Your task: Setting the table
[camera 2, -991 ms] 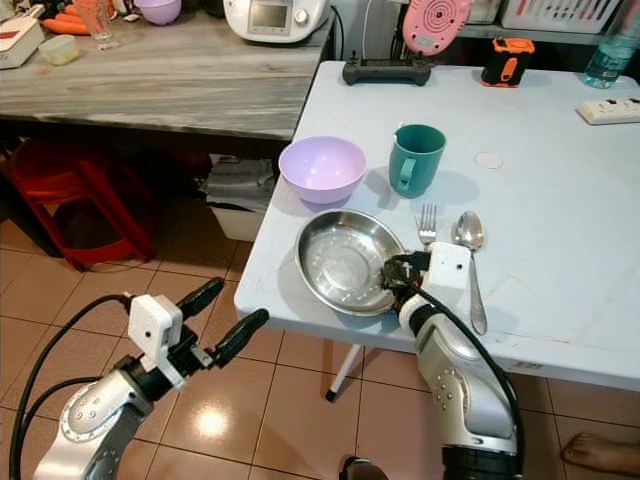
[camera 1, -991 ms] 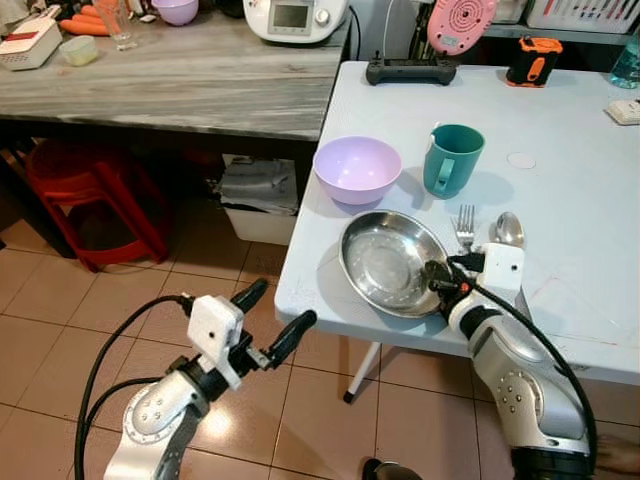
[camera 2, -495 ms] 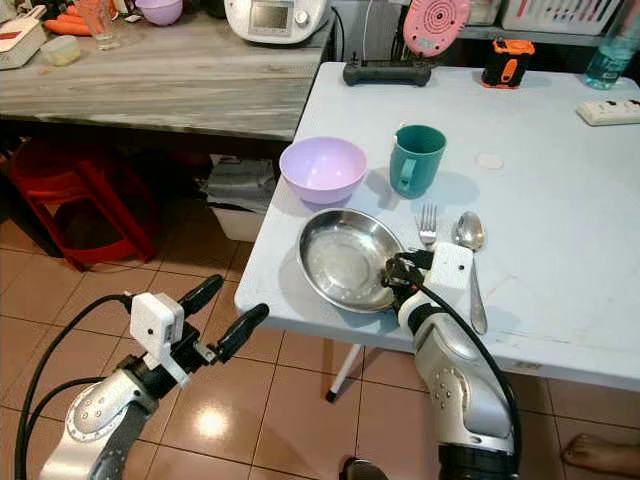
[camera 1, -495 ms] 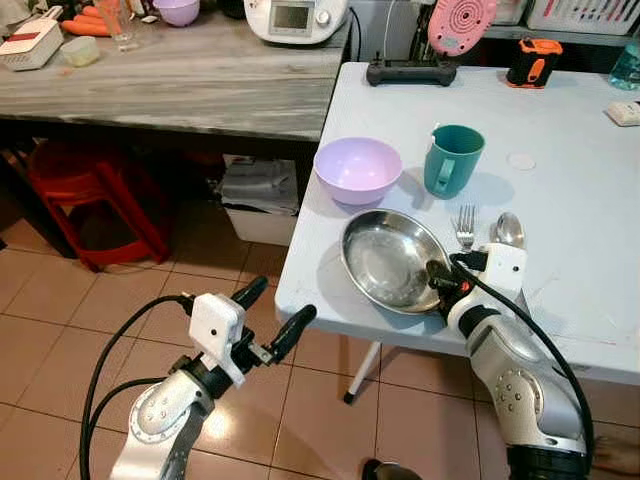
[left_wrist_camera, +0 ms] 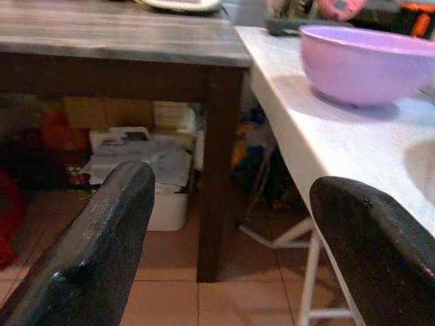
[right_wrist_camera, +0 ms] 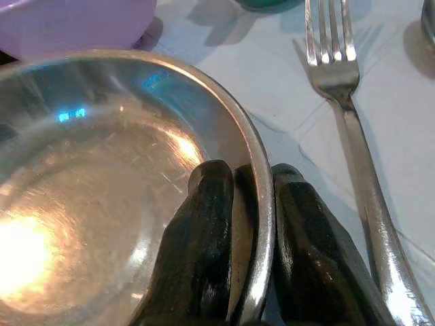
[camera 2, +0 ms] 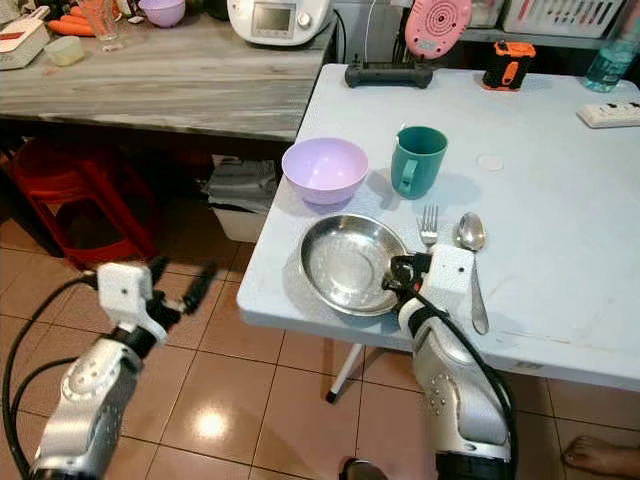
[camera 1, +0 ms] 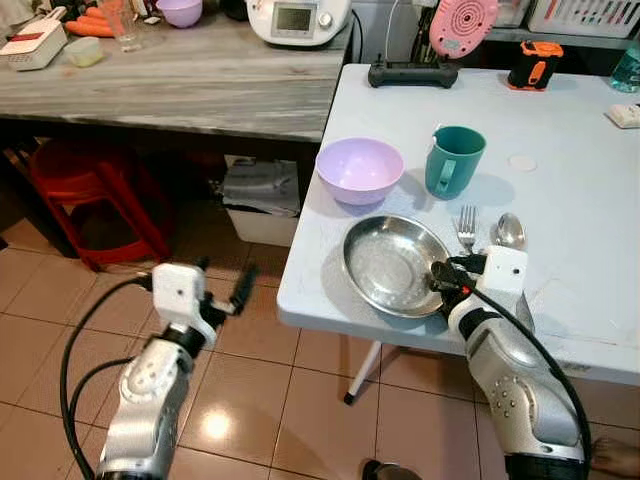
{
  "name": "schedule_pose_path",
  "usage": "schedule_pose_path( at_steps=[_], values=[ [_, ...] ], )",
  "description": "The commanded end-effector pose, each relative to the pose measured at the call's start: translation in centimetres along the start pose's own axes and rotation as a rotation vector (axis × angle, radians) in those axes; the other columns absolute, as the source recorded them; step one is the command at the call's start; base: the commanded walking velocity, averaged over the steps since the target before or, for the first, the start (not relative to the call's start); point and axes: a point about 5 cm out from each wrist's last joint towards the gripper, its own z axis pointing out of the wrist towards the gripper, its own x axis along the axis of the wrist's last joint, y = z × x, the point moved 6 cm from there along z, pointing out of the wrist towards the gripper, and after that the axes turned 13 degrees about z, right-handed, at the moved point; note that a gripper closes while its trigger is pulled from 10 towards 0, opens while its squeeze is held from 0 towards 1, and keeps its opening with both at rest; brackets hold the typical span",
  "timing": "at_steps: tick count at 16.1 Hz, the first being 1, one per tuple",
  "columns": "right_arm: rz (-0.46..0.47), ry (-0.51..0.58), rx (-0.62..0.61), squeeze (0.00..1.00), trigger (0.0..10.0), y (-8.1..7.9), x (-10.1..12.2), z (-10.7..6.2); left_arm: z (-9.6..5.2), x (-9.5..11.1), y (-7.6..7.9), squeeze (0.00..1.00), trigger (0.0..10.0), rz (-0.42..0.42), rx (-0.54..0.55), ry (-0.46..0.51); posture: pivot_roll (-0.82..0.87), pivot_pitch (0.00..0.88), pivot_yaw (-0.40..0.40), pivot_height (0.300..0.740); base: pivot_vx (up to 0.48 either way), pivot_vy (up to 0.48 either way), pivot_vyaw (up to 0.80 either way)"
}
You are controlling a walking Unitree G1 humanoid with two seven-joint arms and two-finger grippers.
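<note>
Right gripper point(camera 2: 401, 274) clamped on the rim of the steel plate point(camera 1: 392, 265), one black finger inside the rim and one outside, as seen close up from the wrist point(right_wrist_camera: 253, 204). Grip taken on the plate's side nearest the fork point(camera 1: 466, 226), so the body of the plate lies away from that gripper, toward the table's point(camera 1: 580, 170) near left corner and the tiled floor beyond. Round, so no long axis to speak of; shallow, shiny, empty, a few bright glints in the bowl of it. Sits flat on the table in front of the purple bowl point(camera 1: 359, 169), with the teal mug point(camera 1: 453, 160) behind and to the right of it. Fork just beside the plate, tines pointing at the mug; spoon point(camera 1: 507, 231) just beyond the fork, parallel to it.

Left gripper point(camera 1: 225, 297) off the table altogether, raised over the floor to the plate's left, fingers point(left_wrist_camera: 102, 238) spread wide and holding nothing. Right arm plainly the nearer, and already on the plate.

Likely a small nudge or slide of the plate into place; worth watching the fork, near enough to be knocked.
</note>
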Motion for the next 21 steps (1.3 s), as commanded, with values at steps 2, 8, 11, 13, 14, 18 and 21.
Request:
schedule_pose_path(
  at_steps=[2,8,11,13,14,18,21],
  values=[
    [-0.086,0.015,-0.092,0.00,10.0,1.0,0.0,-0.2,0.3,0.0,-0.9,0.00,10.0,-0.026,0.053,0.007,-0.10,0.099,0.026,0.740,0.000,0.000,0.00],
    [-0.129,0.176,0.002,0.00,10.0,-0.1,2.7,-0.8,1.2,0.2,-0.2,0.00,10.0,-0.044,0.050,0.036,-0.10,0.089,0.023,0.740,0.000,0.199,0.00],
    [-0.142,0.227,0.014,0.00,10.0,-0.2,3.6,-1.1,1.3,0.2,-0.2,0.00,10.0,-0.044,0.048,0.039,-0.10,0.085,0.024,0.740,0.000,0.309,0.00],
    [-0.135,0.226,0.013,0.00,10.0,-0.2,3.6,-1.2,1.4,0.2,-0.1,0.00,10.0,-0.045,0.045,0.040,-0.11,0.081,0.025,0.740,0.000,0.308,0.00],
    [-0.132,0.228,0.013,0.00,10.0,-0.2,3.6,-1.2,1.4,0.2,-0.1,0.00,10.0,-0.044,0.044,0.041,-0.11,0.081,0.025,0.740,0.000,0.311,0.00],
    [-0.128,0.255,0.002,0.00,10.0,-0.1,3.9,-1.2,1.6,0.2,0.0,0.00,10.0,-0.043,0.044,0.048,-0.11,0.076,0.030,0.740,0.000,0.311,0.00],
    [-0.129,0.266,-0.010,0.00,10.0,0.1,4.2,-1.3,1.7,0.2,0.1,0.00,10.0,-0.043,0.043,0.047,-0.11,0.078,0.031,0.740,0.000,0.312,0.00]
  ],
)
